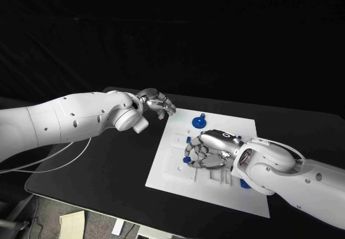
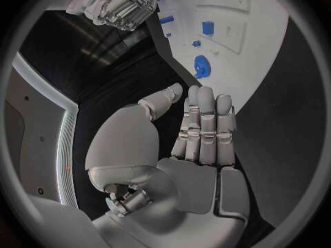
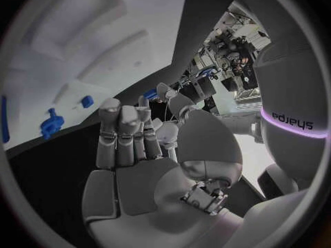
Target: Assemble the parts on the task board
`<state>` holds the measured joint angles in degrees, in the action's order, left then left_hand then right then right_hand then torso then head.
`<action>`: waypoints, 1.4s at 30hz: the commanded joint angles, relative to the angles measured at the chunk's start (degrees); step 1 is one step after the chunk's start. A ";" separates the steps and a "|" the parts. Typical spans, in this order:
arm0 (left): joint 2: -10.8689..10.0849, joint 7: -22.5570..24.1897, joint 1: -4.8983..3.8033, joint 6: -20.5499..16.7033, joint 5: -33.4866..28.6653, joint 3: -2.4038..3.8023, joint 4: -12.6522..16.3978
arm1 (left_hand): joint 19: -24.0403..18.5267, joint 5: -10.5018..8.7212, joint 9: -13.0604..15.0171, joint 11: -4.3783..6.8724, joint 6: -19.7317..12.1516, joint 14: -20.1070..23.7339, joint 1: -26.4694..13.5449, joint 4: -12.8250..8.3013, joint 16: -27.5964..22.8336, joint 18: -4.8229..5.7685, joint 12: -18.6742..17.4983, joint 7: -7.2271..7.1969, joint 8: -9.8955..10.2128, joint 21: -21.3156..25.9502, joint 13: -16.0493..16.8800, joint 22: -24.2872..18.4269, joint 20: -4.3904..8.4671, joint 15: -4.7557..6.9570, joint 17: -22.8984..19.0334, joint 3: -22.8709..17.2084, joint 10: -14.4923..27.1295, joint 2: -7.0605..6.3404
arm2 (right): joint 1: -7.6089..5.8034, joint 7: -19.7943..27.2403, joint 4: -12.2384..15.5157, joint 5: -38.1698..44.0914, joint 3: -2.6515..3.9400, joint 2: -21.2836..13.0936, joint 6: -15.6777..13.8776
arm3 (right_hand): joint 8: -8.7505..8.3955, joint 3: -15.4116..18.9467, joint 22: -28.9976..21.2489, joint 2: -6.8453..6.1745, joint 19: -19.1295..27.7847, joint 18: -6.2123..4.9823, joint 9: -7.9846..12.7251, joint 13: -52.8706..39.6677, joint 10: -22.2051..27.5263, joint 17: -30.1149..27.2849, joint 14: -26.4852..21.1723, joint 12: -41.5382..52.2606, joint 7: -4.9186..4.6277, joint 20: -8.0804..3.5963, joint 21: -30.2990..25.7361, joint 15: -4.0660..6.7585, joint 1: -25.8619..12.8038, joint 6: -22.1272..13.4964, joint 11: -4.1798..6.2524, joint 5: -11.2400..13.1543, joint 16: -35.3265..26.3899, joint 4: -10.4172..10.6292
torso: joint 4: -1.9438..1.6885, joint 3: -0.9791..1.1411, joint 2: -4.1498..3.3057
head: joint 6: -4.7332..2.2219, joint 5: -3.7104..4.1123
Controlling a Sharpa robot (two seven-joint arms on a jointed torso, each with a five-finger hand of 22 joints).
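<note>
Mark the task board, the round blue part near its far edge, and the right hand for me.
task board point(image 1: 208, 191), head view, bare near section of the plate.
round blue part point(image 1: 199, 121), head view, middle of its disc.
right hand point(image 1: 211, 149), head view, back of the hand.

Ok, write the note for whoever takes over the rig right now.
Left hand: holds nothing, fingers together, hovering off the board's far left corner.
Right hand: fingers curled, over the middle of the white board; whether it holds a part cannot be told.
Parts: one round blue part near the far edge, small blue part by the right hand.
Done: unclear. Left: most of the assembly.
</note>
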<state>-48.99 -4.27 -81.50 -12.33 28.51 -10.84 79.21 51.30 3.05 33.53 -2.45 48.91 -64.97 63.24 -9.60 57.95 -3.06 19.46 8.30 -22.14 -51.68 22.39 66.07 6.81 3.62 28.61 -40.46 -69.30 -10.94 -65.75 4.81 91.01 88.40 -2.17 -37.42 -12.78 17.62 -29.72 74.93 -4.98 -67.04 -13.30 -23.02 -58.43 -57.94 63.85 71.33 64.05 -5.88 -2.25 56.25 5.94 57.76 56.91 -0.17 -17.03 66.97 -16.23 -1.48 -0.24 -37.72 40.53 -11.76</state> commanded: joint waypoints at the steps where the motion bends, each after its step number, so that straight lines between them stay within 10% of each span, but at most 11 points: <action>1: -0.25 2.03 0.06 0.78 -4.95 0.01 0.42 | 0.24 -0.07 -0.29 -0.05 -0.34 -0.18 -1.30 1.08 -0.33 -0.50 -0.37 0.01 -0.42 0.30 0.19 0.11 2.28 -0.07 0.16 0.43 -0.38 -0.22 | -0.02 -1.11 -1.87 -0.09 0.59 0.02 -1.54 | 0.39 -0.08 0.87 -0.22 -0.47 -1.70 -0.08 0.06 -0.17 -0.08 0.21 0.12 -0.43 -0.17 0.36 0.24 -0.37 0.75 0.21 0.08 0.27 -0.19 | 0.05 0.08 -0.01 | -1.65 0.92; 13: -0.96 2.14 0.07 4.64 -6.51 -2.41 3.35 | -0.19 0.07 -2.51 0.27 1.13 -0.02 -5.07 2.79 -0.75 -0.57 -1.46 -0.44 -0.19 0.72 1.20 0.62 2.39 0.16 1.09 5.53 -1.53 1.27 | -0.03 -4.36 -4.47 2.42 1.83 0.08 -6.34 | 0.63 -0.65 0.84 -0.40 -0.99 -1.70 -0.23 0.19 -0.61 -0.16 0.63 0.14 -0.26 -0.46 0.59 0.40 -0.36 1.12 0.38 0.32 0.46 0.13 | -0.03 0.14 -0.06 | -4.21 3.67; 24: -0.98 -2.50 0.09 12.40 -3.67 -2.74 5.28 | 1.36 -0.04 -4.15 1.49 2.21 -2.33 -11.66 4.85 1.53 -1.09 -0.72 -1.17 1.25 -0.24 2.47 1.40 3.42 1.47 2.92 12.64 -5.01 2.18 | -0.03 -5.86 -4.30 3.02 3.10 -0.17 -7.90 | 0.75 -1.69 0.74 -0.93 -1.41 -1.70 -0.32 0.34 -0.97 -0.30 0.94 0.06 -0.14 -0.63 0.67 0.53 -0.41 1.31 0.50 1.25 0.52 0.57 | -0.07 0.10 -0.06 | -4.81 4.31; 42: 0.54 -2.75 0.11 14.87 -6.63 -2.98 6.27 | 1.72 -0.22 -6.10 1.80 1.03 -2.19 -16.41 9.05 3.93 -1.80 -0.71 -1.25 3.82 -0.76 3.99 2.31 4.26 1.93 5.03 17.97 -6.42 3.70 | -0.03 -5.75 -4.03 2.65 3.90 0.49 -7.92 | 0.74 -2.44 0.69 -1.39 -1.63 -1.70 -0.34 0.45 -1.13 -0.44 1.08 -0.03 -0.13 -0.72 0.69 0.55 -0.59 1.29 0.52 0.85 0.48 0.95 | -0.14 -0.01 -0.03 | -4.83 4.51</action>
<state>-48.65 -6.99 -81.38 0.67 23.30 -13.83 85.28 52.97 3.05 27.48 -0.40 50.35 -67.42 47.11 -0.95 61.68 -4.41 18.83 7.05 -18.60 -52.13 26.33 68.34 7.44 5.46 33.57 -22.48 -75.46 -7.16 -65.79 -0.86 86.87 90.69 1.70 -37.03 -20.29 18.13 -31.86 74.93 -5.69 -68.31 -13.23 -23.26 -58.06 -58.78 63.50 72.28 64.04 -5.85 -2.89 56.69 6.24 57.06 57.70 0.21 -15.97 67.23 -15.20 -1.63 -0.21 -37.77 35.63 -7.26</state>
